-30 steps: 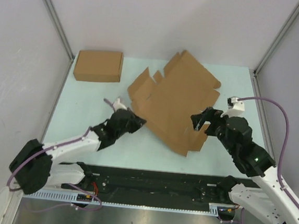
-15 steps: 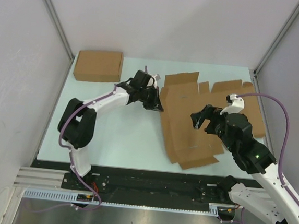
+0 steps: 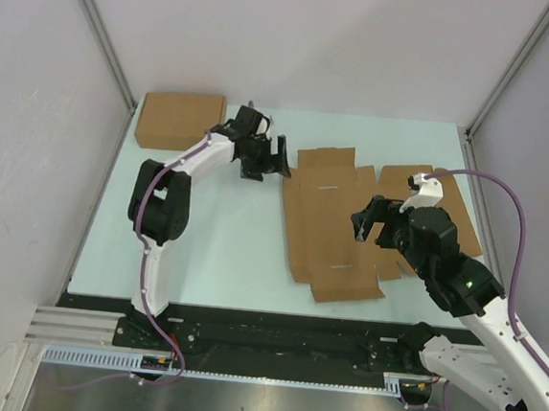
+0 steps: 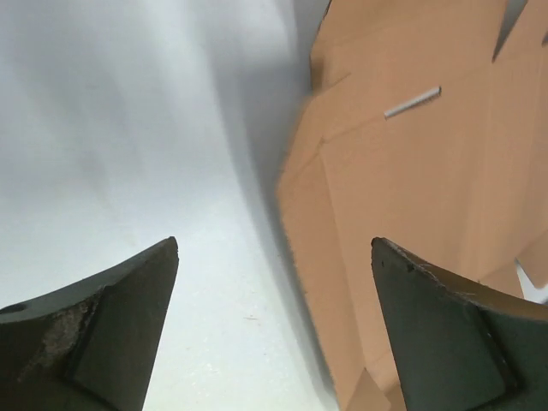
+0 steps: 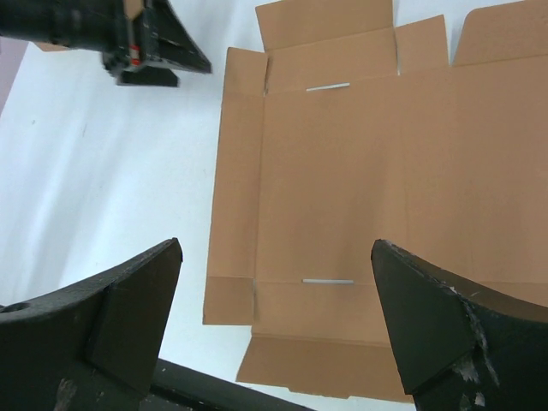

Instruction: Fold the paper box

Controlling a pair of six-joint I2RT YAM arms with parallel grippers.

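The paper box (image 3: pixel 336 220) lies flat and unfolded on the pale table, a brown die-cut sheet with flaps and tabs on its edges. My left gripper (image 3: pixel 282 158) is open just left of the sheet's far left corner and holds nothing. In the left wrist view the sheet's left edge (image 4: pixel 411 171) runs between the spread fingers of that gripper (image 4: pixel 274 241). My right gripper (image 3: pixel 369 223) hovers open over the sheet's right half. The right wrist view has the sheet (image 5: pixel 360 171) spread below its own gripper (image 5: pixel 276 243), with the left gripper (image 5: pixel 154 51) at the top left.
A ready-made flat brown cardboard box (image 3: pixel 180 120) sits at the far left corner of the table (image 3: pixel 214 239). White walls with metal posts close in the left, right and back. The black base rail (image 3: pixel 283 331) runs along the near edge.
The left gripper carried the sheet's left edge down and away from the near edge, then opened and let go. The sheet went from tilted to lying flat. The right arm barely moved.
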